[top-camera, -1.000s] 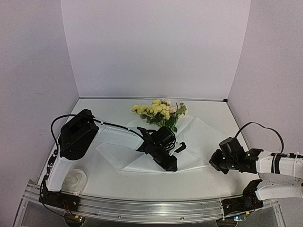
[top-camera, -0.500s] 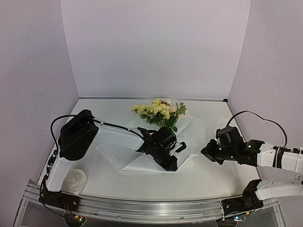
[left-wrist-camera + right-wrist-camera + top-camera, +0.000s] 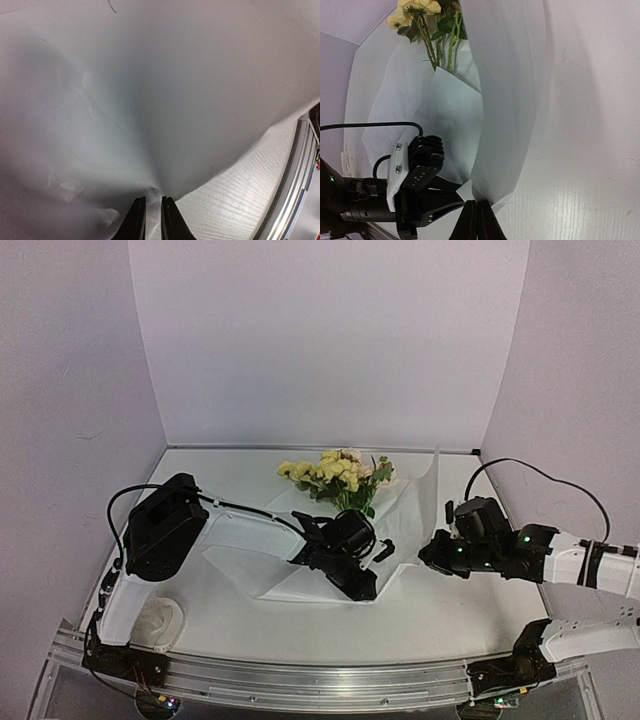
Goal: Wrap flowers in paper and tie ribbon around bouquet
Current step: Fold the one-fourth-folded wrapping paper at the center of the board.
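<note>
White paper (image 3: 300, 575) lies spread on the surface (image 3: 250, 625) in the overhead view, with the flowers (image 3: 335, 472) resting on it, blooms toward the far wall. A second ago the sheet's right side lay flat. Now the right claw (image 3: 432, 552) has swung in toward the middle and pulled that side up, so it stands as a tall flap beside the blooms. The left claw (image 3: 360, 585) has not shifted and holds the near fold over the stems.

From the left wrist, that claw's two fingers (image 3: 135, 222) sit almost together, pinching a puckered bit of the sheet just above the bare surface.

From the right wrist, the right claw (image 3: 477, 220) is pressed together on the sheet's lower corner, and the raised flap rises behind it. The stems and an already folded panel lie to its left.

I judge the second fold has begun. The flap must next cross over the stems; no ribbon is tied yet.
</note>
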`<act>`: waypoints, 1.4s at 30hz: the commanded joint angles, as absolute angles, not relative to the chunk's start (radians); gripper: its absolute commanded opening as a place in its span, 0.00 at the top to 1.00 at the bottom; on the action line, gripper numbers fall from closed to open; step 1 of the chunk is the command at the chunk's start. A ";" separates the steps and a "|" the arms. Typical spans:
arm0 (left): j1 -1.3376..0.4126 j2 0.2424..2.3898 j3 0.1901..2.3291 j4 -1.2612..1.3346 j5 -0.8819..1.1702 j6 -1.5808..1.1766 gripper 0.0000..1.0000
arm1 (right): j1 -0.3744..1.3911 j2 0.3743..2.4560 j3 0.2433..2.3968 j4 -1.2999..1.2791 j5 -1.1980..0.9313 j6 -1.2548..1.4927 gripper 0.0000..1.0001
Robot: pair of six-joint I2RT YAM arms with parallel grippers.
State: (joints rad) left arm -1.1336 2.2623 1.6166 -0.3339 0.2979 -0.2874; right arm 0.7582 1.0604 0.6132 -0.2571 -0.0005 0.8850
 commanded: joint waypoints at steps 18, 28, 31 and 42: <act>-1.134 2.223 1.585 -0.340 0.196 -0.224 0.87 | 0.750 1.043 0.723 -0.524 0.021 0.641 1.00; -1.134 2.192 1.621 -0.278 0.180 -0.146 0.86 | 0.750 1.047 0.729 -0.545 0.010 0.641 1.00; -1.134 2.197 1.637 -0.268 0.191 -0.132 0.86 | 0.750 1.050 0.730 -0.547 0.010 0.641 1.00; -1.161 2.212 1.646 -0.199 0.238 -0.044 0.86 | 0.750 1.066 0.740 -0.554 0.019 0.647 1.00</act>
